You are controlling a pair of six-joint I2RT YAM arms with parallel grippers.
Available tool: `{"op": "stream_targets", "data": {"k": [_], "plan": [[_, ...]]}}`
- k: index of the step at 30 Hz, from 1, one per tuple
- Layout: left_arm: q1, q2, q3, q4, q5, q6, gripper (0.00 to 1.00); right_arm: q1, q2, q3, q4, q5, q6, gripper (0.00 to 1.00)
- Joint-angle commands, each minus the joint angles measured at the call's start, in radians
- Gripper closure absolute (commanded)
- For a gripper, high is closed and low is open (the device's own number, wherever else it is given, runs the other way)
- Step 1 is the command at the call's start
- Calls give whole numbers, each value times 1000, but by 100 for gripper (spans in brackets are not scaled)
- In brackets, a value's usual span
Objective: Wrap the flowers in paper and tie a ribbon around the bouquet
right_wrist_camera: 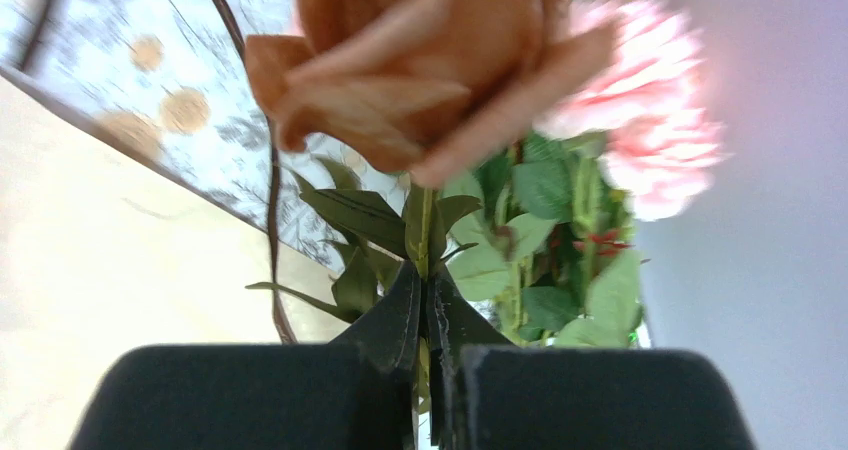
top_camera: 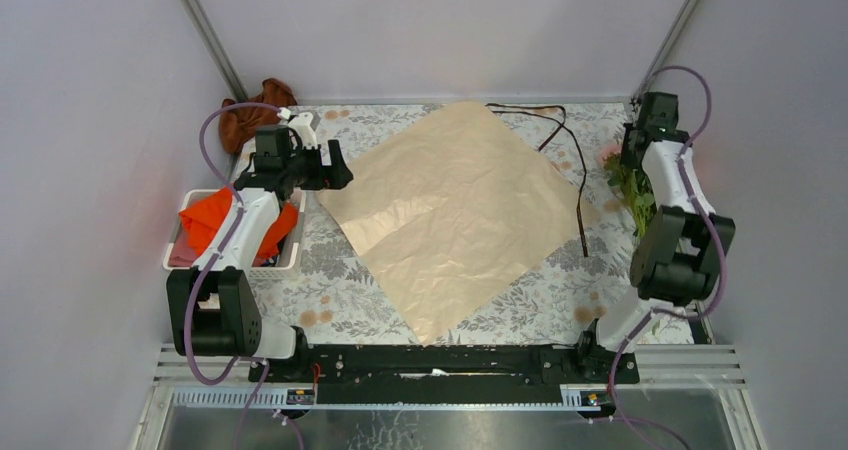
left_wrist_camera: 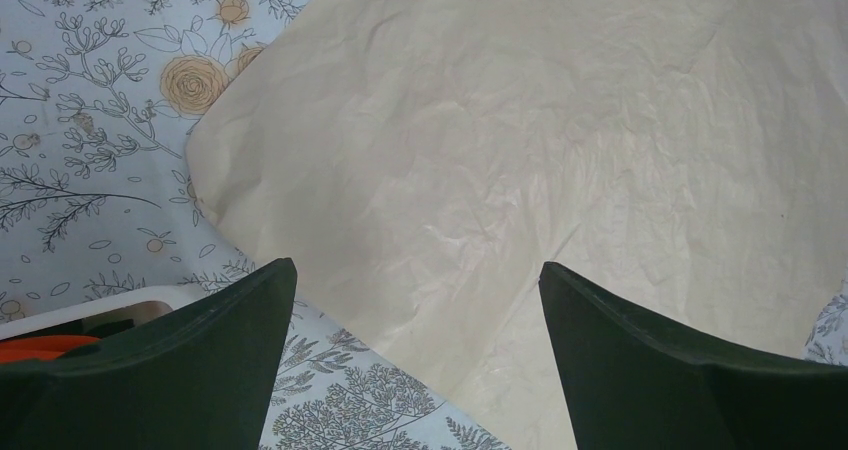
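The beige-tan paper (top_camera: 455, 215) lies flat in a diamond on the floral tablecloth. The dark brown ribbon (top_camera: 578, 185) trails along its right edge from the back. At the right wall stand the flowers (top_camera: 628, 188), with my right gripper (top_camera: 636, 165) on them. In the right wrist view that gripper (right_wrist_camera: 427, 290) is shut on a green stem below the blooms (right_wrist_camera: 640, 120) and leaves, with the ribbon (right_wrist_camera: 272, 220) and paper (right_wrist_camera: 90, 270) behind. My left gripper (top_camera: 340, 175) hangs open over the paper's left corner (left_wrist_camera: 560, 120), its jaws (left_wrist_camera: 418, 270) wide and holding nothing. A bouquet is in view.
A white bin (top_camera: 172, 260) holding bright orange cloth (top_camera: 210, 220) sits under the left arm; its rim (left_wrist_camera: 100, 305) shows in the left wrist view. A brown cloth (top_camera: 250, 110) lies in the back left corner. Grey walls close in on both sides.
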Motion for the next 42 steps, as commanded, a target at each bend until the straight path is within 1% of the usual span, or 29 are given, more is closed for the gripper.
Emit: {"op": "stream_targets", "data": {"k": [1, 4, 6, 10, 13, 15, 16, 19, 20, 21, 22, 24, 25, 26, 28, 30, 32, 36, 37, 40, 41, 42], "plan": [[-4, -17, 5, 33, 9, -5, 1, 5, -237, 31, 43, 20, 12, 100], [-4, -18, 6, 35, 12, 8, 1, 5, -361, 20, 89, 38, 38, 100], [-4, -11, 9, 34, 13, 9, 1, 5, -437, 19, 127, 7, 56, 100], [-4, -4, 13, 29, 21, 9, 1, 5, -586, 23, 232, -127, 119, 100], [-4, -11, 8, 25, 18, 22, 1, 5, -652, 31, 291, -290, 184, 100], [-4, -16, 7, 25, 17, 30, 1, 5, -677, 38, 327, -415, 252, 100], [-4, -18, 8, 23, 17, 34, 1, 5, -680, 46, 341, -511, 297, 100], [-4, -19, 11, 20, 22, 46, 1, 21, -655, 64, 396, -718, 445, 100], [-4, -17, 13, 18, 23, 49, 1, 51, -639, 66, 409, -747, 481, 100], [-4, -16, 16, 12, 22, 53, 1, 114, -623, 70, 407, -744, 488, 100], [-4, -14, 18, 6, 20, 57, 1, 194, -602, 74, 390, -706, 477, 100], [-2, -11, 21, -7, 17, 66, 1, 387, -540, 99, 339, -594, 432, 100], [-2, -12, 21, -9, 14, 69, 1, 458, -489, 125, 306, -564, 424, 100], [-2, -11, 20, -13, 15, 70, 1, 513, -429, 161, 274, -555, 426, 100], [-2, -11, 19, -18, 14, 71, 1, 574, -292, 253, 185, -526, 448, 100], [-1, -11, 16, -21, 12, 71, 1, 610, -153, 330, 128, -478, 489, 100], [0, -10, 12, -21, 6, 71, 1, 642, -29, 386, 121, -453, 503, 100], [2, 2, 10, -21, -3, 95, 1, 678, 216, 534, 120, -392, 446, 100], [3, 5, 10, -20, -2, 95, 1, 679, 314, 591, 96, -396, 437, 100], [4, 10, 8, -21, 3, 95, 1, 680, 524, 817, 14, -402, 405, 100], [5, 13, 7, -20, 3, 94, 1, 680, 574, 859, 5, -399, 398, 99], [6, 16, 6, -21, 4, 95, 1, 680, 615, 884, 3, -389, 390, 89]]}}
